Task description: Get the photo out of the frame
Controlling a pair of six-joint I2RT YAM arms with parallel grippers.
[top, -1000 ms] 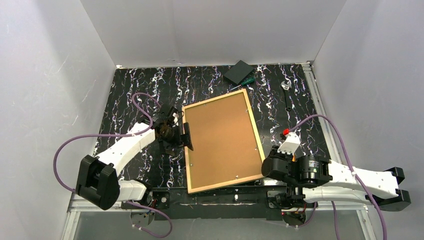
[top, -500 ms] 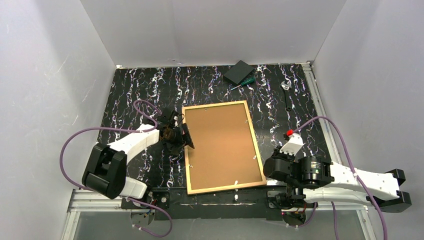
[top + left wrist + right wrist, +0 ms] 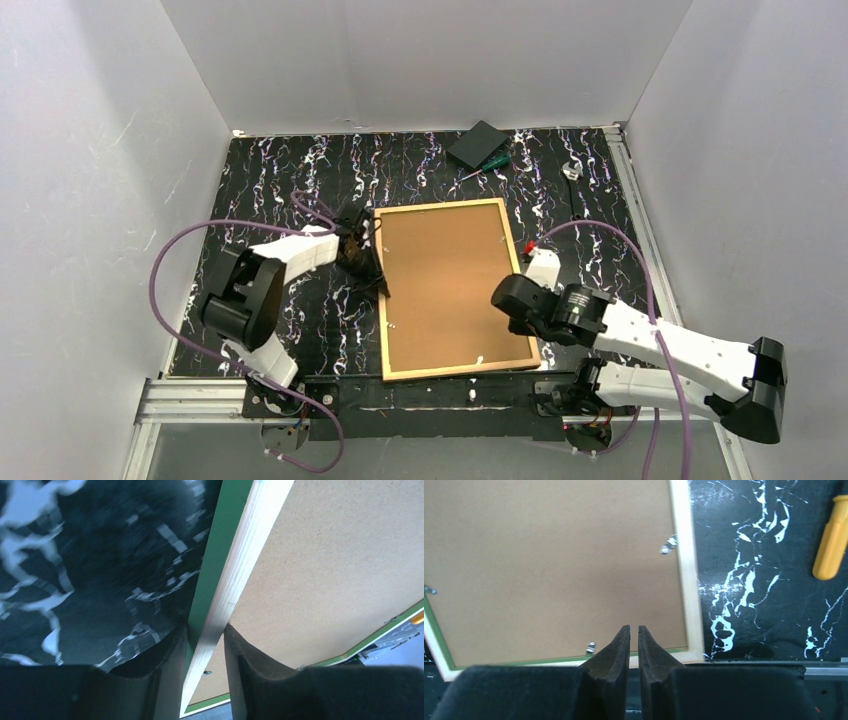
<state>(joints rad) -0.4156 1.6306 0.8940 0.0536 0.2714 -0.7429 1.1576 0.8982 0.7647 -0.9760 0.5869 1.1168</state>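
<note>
The thin bright-green rectangular picture frame (image 3: pixel 437 205) lies face down on the black, white-veined marbled surface (image 3: pixel 270 180). It sits midway between the left and right edges, with its short near side close to the near edge and its long sides turned slightly off square. From above only its pale wood back edge (image 3: pixel 683 565) shows. The left wrist view picks up the green outer face (image 3: pixel 220 545) beside that pale strip. A plain brown backing board (image 3: pixel 450 285) fills the opening, and small metal tabs (image 3: pixel 669 544) stand along its border. The photo is hidden in every view.

The left arm's fingers (image 3: pixel 232 647) are pinched on the frame's left rail, one on the green outer face and the other on the board side, with the pale wood edge between them. In the top view they (image 3: pixel 372 272) meet the rail partway along its length.

The right arm's fingers (image 3: pixel 626 640) are drawn almost together, leaving only a thin slit with nothing in it. They hang over the backing board near the frame's near-right corner.

At the far edge sit a flat black block (image 3: pixel 477 143), a green-handled screwdriver (image 3: pixel 488 165) just beside it, and a small silvery piece (image 3: pixel 571 170) towards the far-right corner. A yellow handle (image 3: pixel 831 537) lies on the surface right of the frame.
</note>
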